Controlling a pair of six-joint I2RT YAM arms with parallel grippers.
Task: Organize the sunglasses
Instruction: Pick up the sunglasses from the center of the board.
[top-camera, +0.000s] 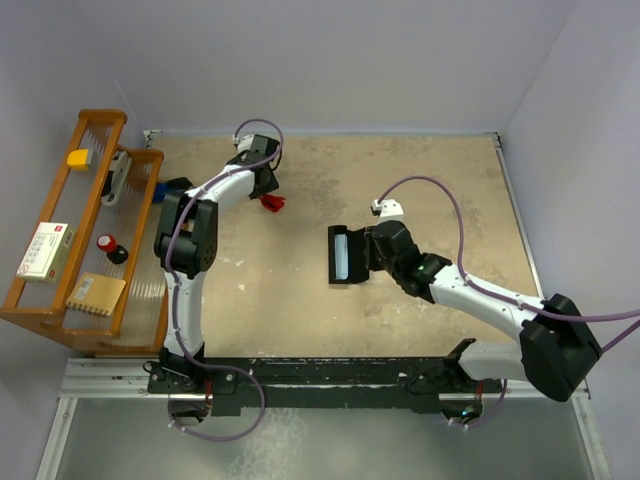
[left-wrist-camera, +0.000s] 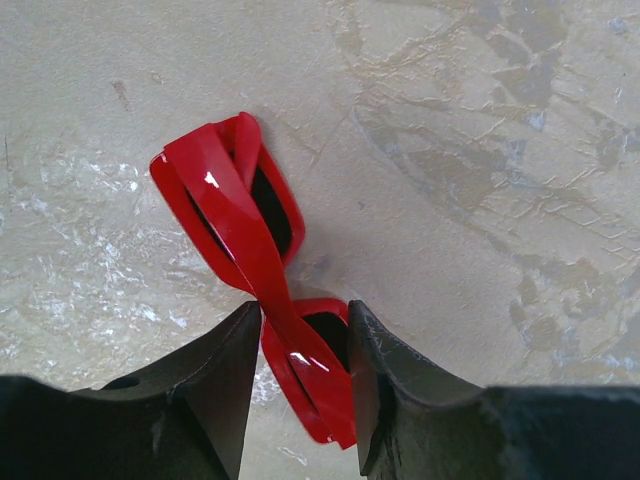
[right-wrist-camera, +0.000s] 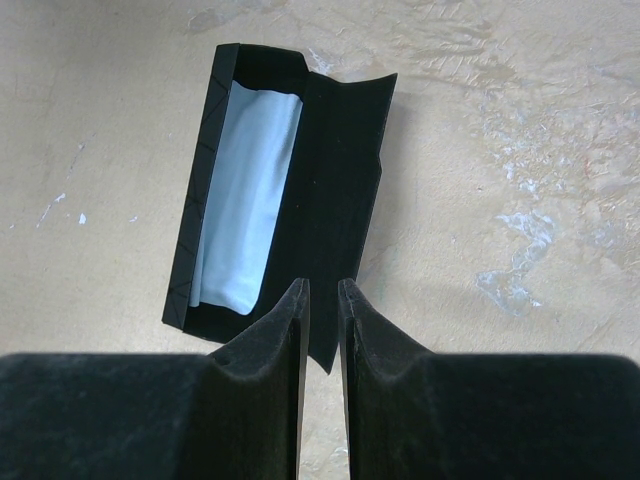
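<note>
A: Progress?
B: Partway. The left end effector (left-wrist-camera: 302, 335) is part open around the sunglasses (left-wrist-camera: 235, 215), arms folded, toward the surface's (top-camera: 440, 180) far-left corner. Not cased yet.
A: Case?
B: The black case (right-wrist-camera: 340, 150) lies open mid-surface with the blue cloth (right-wrist-camera: 245, 200) inside. The right end effector (right-wrist-camera: 323, 295) hovers above its flap.
A: Room?
B: Scuffed beige top, pale walls, wooden rack (top-camera: 95, 125) at the left edge.
</note>
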